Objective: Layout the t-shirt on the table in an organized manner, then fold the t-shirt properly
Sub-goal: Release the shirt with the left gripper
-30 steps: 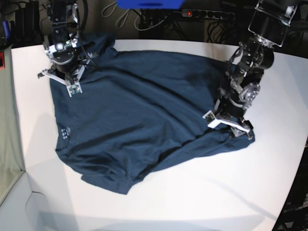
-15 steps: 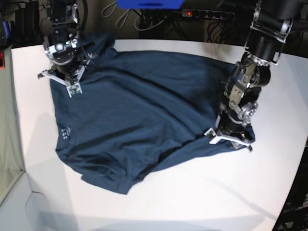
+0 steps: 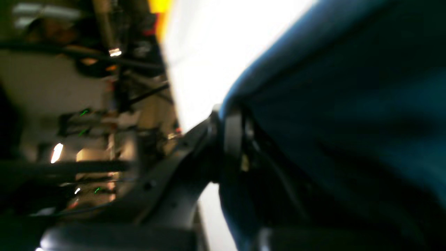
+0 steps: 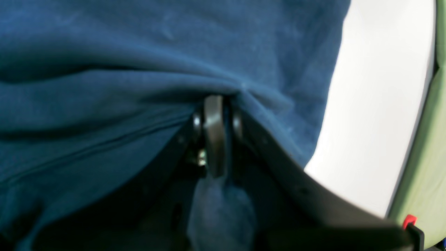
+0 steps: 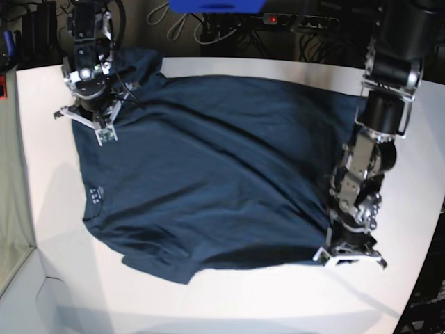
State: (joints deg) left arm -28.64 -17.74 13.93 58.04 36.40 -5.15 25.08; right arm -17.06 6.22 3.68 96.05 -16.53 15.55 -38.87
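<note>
Base view shows the one t-shirt [image 5: 208, 174] lying mostly spread on the white tabletop [image 5: 264, 299], wrinkled and with its near hem uneven, so laying out looks nearly done and no fold is made yet. Two tools work it: the right tool [image 5: 89, 122] is clamped on cloth at a far corner, and the left tool [image 5: 350, 256] is clamped on the near hem corner.

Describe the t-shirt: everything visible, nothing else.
The t-shirt is dark navy soft cloth, spread mostly flat on the white table with diagonal creases and a small white label mark near its left edge. The right hand is shut on its upper-left part; the left hand is shut on its lower-right edge.
</note>
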